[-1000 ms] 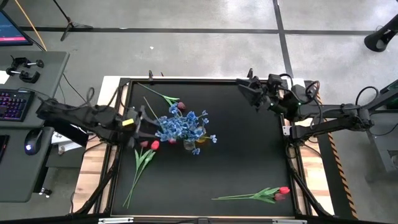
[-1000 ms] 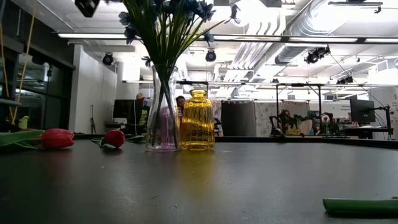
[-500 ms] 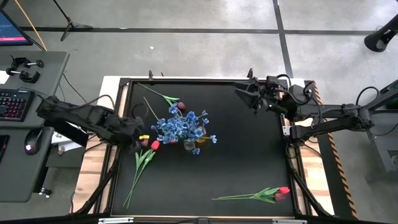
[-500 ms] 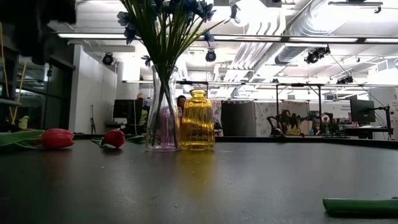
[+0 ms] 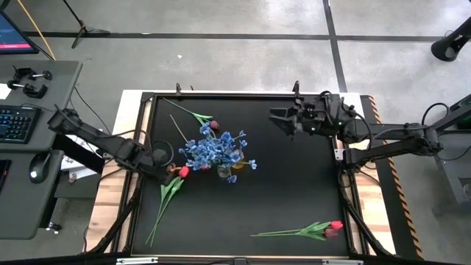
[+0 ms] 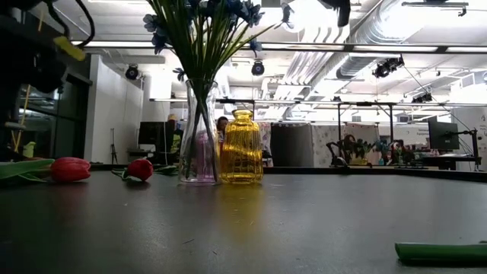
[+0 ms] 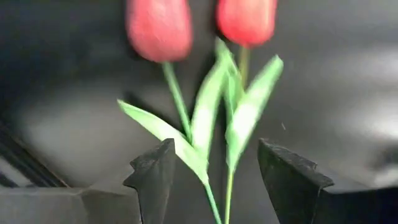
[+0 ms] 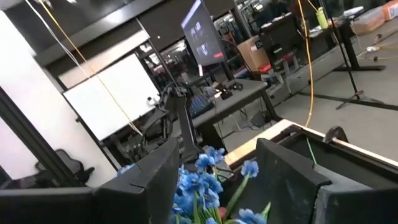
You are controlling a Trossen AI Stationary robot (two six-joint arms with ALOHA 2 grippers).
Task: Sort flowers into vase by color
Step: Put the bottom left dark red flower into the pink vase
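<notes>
Over the red tulips (image 5: pixel 181 171), L pincer (image 7: pixel 214 180) now hangs wide open, empty; R pincer (image 5: pixel 274 115) open, shifted left.

A keyboard (image 5: pixel 16 123) and mouse (image 5: pixel 37 166) sit on a grey side desk (image 5: pixel 33 213) left of the black surface (image 5: pixel 287 184).

The left gripper (image 7: pixel 214 177) hangs over the dark table (image 7: pixel 348 81) with its two dark fingers (image 7: pixel 152 177) spread apart. Between them run the green stems and leaves (image 7: pixel 239 121) of two red tulips (image 7: pixel 158 28), whose blossoms lie side by side toward 12 o'clock, slightly blurred.
</notes>
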